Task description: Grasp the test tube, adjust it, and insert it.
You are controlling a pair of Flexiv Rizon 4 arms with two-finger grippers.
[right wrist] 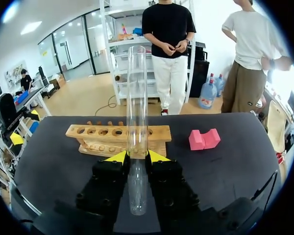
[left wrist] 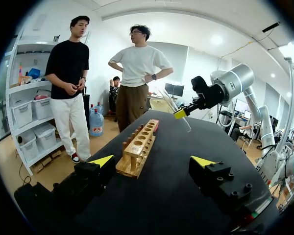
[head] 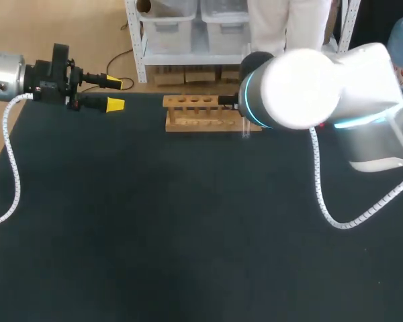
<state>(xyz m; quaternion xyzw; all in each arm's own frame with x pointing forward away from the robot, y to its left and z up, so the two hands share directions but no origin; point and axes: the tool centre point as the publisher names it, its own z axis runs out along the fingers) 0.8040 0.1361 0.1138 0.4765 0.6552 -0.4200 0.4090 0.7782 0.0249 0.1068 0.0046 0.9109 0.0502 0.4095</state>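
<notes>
The right gripper [right wrist: 137, 156] clamps the clear glass test tube [right wrist: 136, 98] nearer its closed end. The tube is probably light, slippery and brittle. At the head view's upper left, the left gripper [head: 114, 93] gapes wide.

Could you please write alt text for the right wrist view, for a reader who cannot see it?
The right pincer is shut on a clear test tube, which reaches out well past its yellow tips. Ahead of it on the dark table stands a wooden rack, with a pink block beside the rack.

Open table [head: 188, 235] fronts the rack [head: 201, 114]; a pink block [right wrist: 204, 139] flanks it.
</notes>
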